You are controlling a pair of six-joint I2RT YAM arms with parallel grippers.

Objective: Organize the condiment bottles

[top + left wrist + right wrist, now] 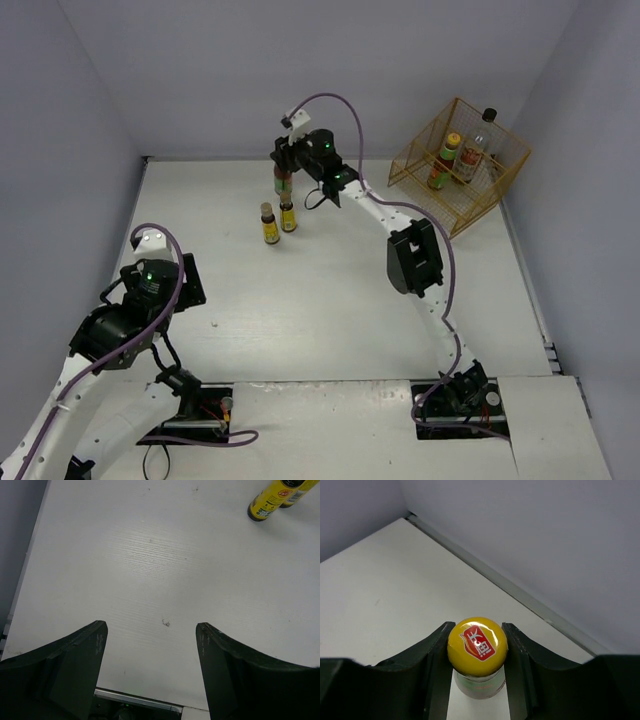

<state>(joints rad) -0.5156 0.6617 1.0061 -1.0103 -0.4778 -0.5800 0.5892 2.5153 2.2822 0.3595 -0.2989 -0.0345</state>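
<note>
the right gripper (478, 626) was clamped on a yellow-capped dark red bottle (478, 646), the cap sitting squarely between the two fingers; whether its base touched the table (380, 595) could not be told. just nearer than those fingers stood the nearer brown bottle (268, 226) and the farther brown bottle (288, 216), side by side. well to the fingers' right a wire basket (415, 160) held a second dark red bottle (446, 161) and a clear black-capped bottle (477, 148). the left gripper (150, 629) had its fingers wide apart, nothing between them, the brown pair far ahead and to the right of its tips
</note>
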